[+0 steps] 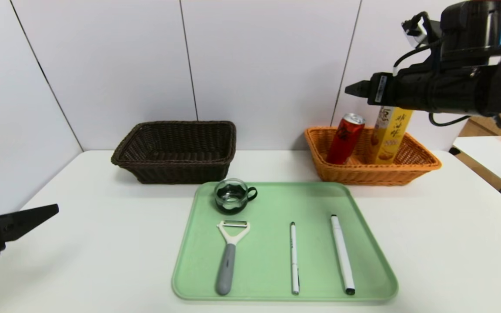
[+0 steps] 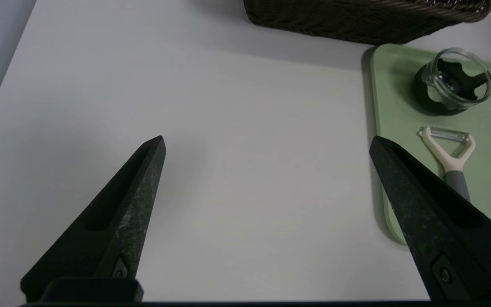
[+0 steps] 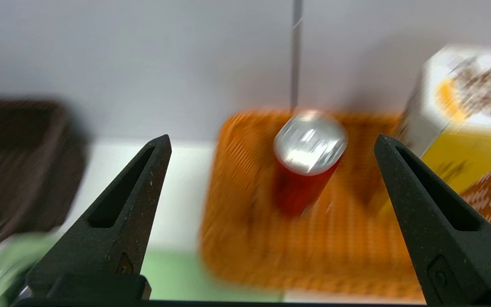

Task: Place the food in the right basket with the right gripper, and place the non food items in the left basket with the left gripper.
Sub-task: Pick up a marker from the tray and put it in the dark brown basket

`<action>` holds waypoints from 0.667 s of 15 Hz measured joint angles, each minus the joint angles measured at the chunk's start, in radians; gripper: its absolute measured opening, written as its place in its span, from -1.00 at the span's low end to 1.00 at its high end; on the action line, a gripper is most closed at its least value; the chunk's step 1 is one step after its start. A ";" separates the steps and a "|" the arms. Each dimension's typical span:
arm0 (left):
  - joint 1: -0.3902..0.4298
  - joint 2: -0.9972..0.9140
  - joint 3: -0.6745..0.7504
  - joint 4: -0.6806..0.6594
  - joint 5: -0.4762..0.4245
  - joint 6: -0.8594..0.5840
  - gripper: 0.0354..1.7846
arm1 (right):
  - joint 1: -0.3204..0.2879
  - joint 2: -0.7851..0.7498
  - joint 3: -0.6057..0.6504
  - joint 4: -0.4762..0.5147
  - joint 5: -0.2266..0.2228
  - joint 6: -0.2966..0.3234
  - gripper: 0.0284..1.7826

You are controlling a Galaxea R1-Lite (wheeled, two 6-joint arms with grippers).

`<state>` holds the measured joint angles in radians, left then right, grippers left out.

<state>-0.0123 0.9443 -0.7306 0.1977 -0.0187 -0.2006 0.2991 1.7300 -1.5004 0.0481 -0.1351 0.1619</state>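
While the orange basket (image 1: 411, 167) holds one red can (image 1: 345, 139) and one yellow snack box (image 1: 392, 135), both leaning, the dark basket (image 1: 176, 150) holds nothing.
On the desk (image 1: 450, 243), a green tray (image 1: 272, 261) carries one glass cup (image 1: 232, 196), one peeler (image 1: 229, 255), one pen (image 1: 294, 257) and one marker (image 1: 342, 253). Above the orange basket, the right claw (image 3: 271, 145) gapes wide, gripping nothing. Well above the desk's left side, the left claw (image 2: 267, 145) is spread wide too, touching nothing.

Right hand (image 3: 271, 145) raised, fingers spread, left hand (image 2: 267, 145) raised too, open
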 joint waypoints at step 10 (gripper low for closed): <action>-0.008 0.128 -0.082 -0.082 0.071 -0.091 0.89 | 0.254 -0.018 -0.166 1.080 0.212 0.388 0.90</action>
<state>-0.0200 1.0721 -0.8130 0.1157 0.0523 -0.2915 0.5528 1.7121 -1.6664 1.1277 0.0772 0.5502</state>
